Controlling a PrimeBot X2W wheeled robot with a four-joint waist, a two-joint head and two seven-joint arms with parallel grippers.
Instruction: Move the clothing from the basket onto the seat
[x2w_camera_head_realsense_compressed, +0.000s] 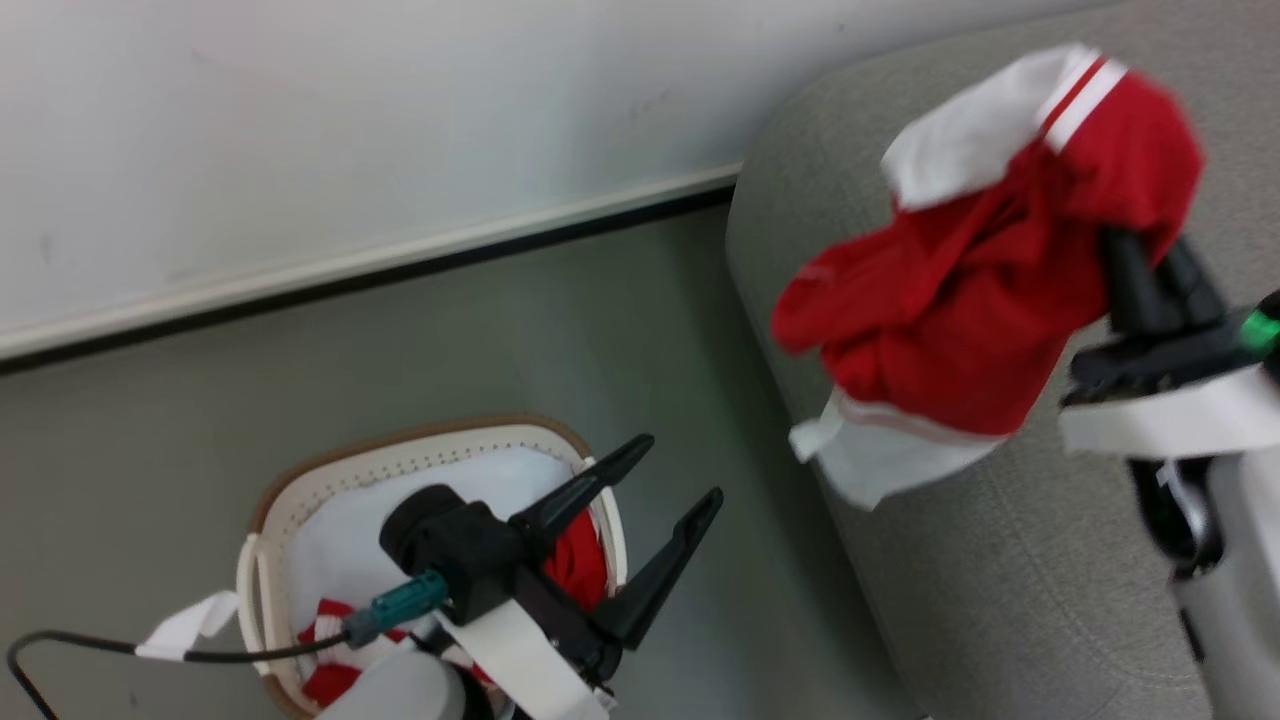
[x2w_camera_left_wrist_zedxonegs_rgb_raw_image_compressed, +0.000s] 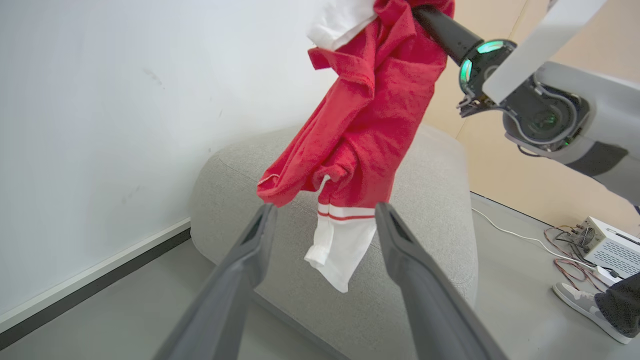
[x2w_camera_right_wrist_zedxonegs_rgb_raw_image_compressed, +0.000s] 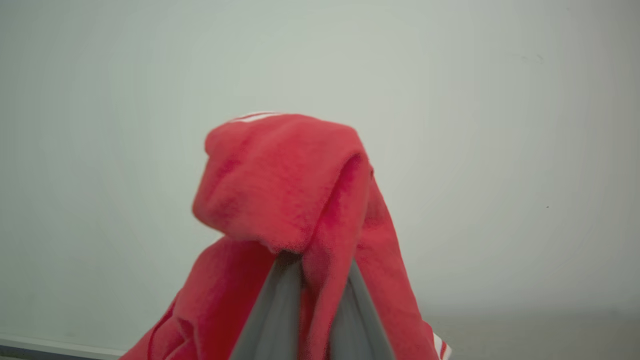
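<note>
Right gripper (x2w_camera_head_realsense_compressed: 1140, 262), upper right, pinches a limp red garment (x2w_camera_head_realsense_compressed: 960, 310) with white panels above the coarse grey seat (x2w_camera_head_realsense_compressed: 1000, 600). Left gripper (x2w_camera_head_realsense_compressed: 680, 468), fingers splayed, hangs over the perforated oval basket (x2w_camera_head_realsense_compressed: 400, 465), lower left, more red clothing (x2w_camera_head_realsense_compressed: 578, 560) inside.

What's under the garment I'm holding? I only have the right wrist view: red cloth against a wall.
Observer: The garment hangs over the rounded end of the seat. I cannot tell whether the white hem touches it.
Operator: Basket empty?
Observer: No, more red clothing lies in the basket.
</note>
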